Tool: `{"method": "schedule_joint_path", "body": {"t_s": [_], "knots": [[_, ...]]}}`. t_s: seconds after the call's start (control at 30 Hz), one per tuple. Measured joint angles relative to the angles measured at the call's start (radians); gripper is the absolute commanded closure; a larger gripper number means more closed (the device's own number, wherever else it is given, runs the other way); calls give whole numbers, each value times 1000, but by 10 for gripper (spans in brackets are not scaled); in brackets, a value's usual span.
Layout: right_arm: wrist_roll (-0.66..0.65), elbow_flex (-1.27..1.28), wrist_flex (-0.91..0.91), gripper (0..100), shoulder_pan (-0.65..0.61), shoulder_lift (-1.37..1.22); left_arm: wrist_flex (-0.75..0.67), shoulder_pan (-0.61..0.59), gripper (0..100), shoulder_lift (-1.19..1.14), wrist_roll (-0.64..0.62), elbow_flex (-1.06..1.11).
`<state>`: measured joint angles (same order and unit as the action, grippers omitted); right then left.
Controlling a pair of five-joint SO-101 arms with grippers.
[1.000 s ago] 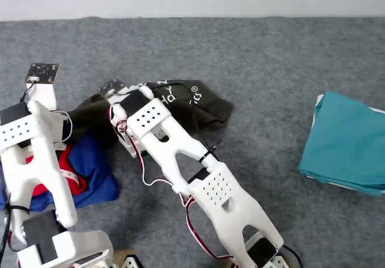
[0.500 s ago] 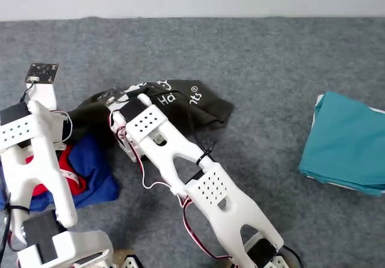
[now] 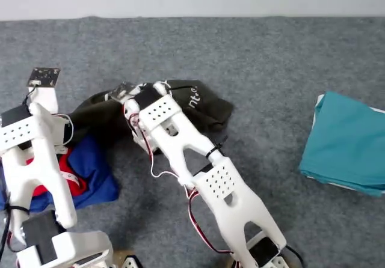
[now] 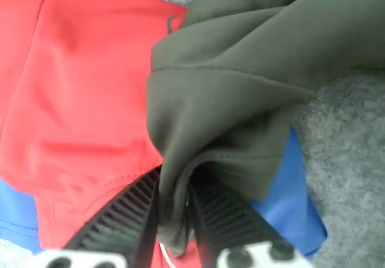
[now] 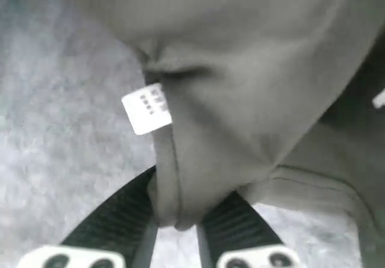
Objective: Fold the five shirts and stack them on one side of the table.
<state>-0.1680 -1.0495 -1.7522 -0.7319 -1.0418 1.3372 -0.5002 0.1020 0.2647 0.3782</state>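
A dark olive shirt (image 3: 198,106) with white print lies crumpled at the table's left centre. My left gripper (image 4: 174,232) is shut on a fold of this dark olive shirt (image 4: 240,100), over a red shirt (image 4: 78,100) and a blue shirt (image 4: 295,202). My right gripper (image 5: 177,226) is shut on another edge of the dark olive shirt (image 5: 240,100), near its white label (image 5: 147,109). In the high view the red shirt (image 3: 36,187) and blue shirt (image 3: 96,172) lie piled at the left under the left arm. A teal shirt (image 3: 346,142) lies folded at the right edge.
The grey carpeted table (image 3: 271,57) stretches bare between the dark shirt and the teal one. A white wall runs along the far edge. Both arm bases stand at the near edge.
The right arm has swung to the right and slightly away, dragging its edge of the dark olive shirt with it and covering part of the print. The left arm has barely moved.
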Motion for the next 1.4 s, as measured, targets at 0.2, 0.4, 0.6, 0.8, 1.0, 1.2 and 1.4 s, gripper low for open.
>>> {"method": "schedule_joint_path", "body": {"t_s": [0.2,0.4,0.6,0.8,1.0,1.2,1.4], "knots": [[-91,149,-2,989,89,229,0,20,986,127,0,0],[-189,420,-2,989,196,563,49,118,986,273,9,0],[-299,706,-2,989,365,933,138,238,986,370,9,0],[-436,971,-2,989,568,1243,252,371,986,414,69,0],[-554,1185,-2,989,756,1415,319,497,986,414,146,63],[-600,1338,6,989,881,1473,315,621,980,416,173,252],[-597,1432,34,988,919,1475,292,664,830,423,149,322]]}}
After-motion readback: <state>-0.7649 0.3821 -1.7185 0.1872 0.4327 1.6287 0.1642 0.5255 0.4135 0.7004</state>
